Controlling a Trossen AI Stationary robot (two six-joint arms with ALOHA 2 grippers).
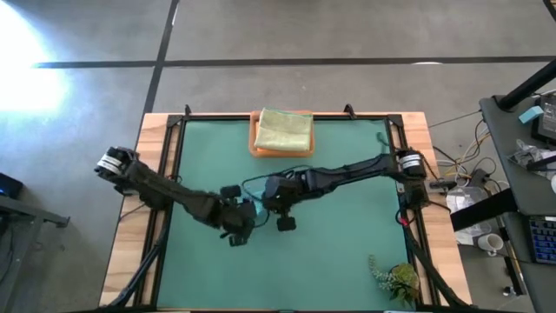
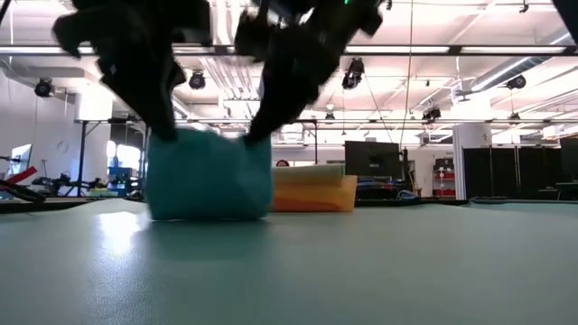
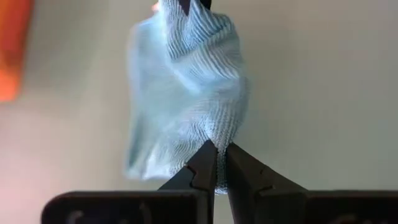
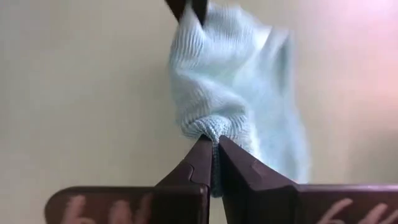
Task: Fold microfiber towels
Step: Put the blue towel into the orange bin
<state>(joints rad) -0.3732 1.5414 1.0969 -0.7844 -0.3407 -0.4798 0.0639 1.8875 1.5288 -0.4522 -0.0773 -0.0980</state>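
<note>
A teal microfiber towel [image 2: 209, 176] hangs bunched between my two grippers over the middle of the green mat [image 1: 347, 252]. My left gripper [image 3: 217, 152] is shut on its left upper end, and my right gripper [image 4: 211, 144] is shut on its right upper end. In the low view, the left gripper [image 2: 167, 131] and the right gripper [image 2: 257, 135] slant down onto the towel's top. From above, the arms hide most of the towel [image 1: 252, 209]. Folded towels [image 1: 284, 130] lie stacked on an orange tray [image 1: 254, 146] at the far edge. My left gripper pinches a bunched end of the teal towel [image 3: 214, 134] between its two fingertips, slanting down from the left. The cloth runs from there to the other gripper and sags below. Its lower edge [image 2: 208, 215] is at the mat; whether it touches, I cannot tell. My right gripper pinches the towel's opposite bunched end [image 4: 208, 127] between its two fingertips, slanting down from the right. Several gathered layers show at the fingertips. The cloth hangs slack below and beside the fingers.
The tray's stack [image 2: 312, 188] stands right behind the hanging towel. A small green plant [image 1: 395, 280] lies at the near right corner of the mat. Bare mat lies toward the near edge and on both sides.
</note>
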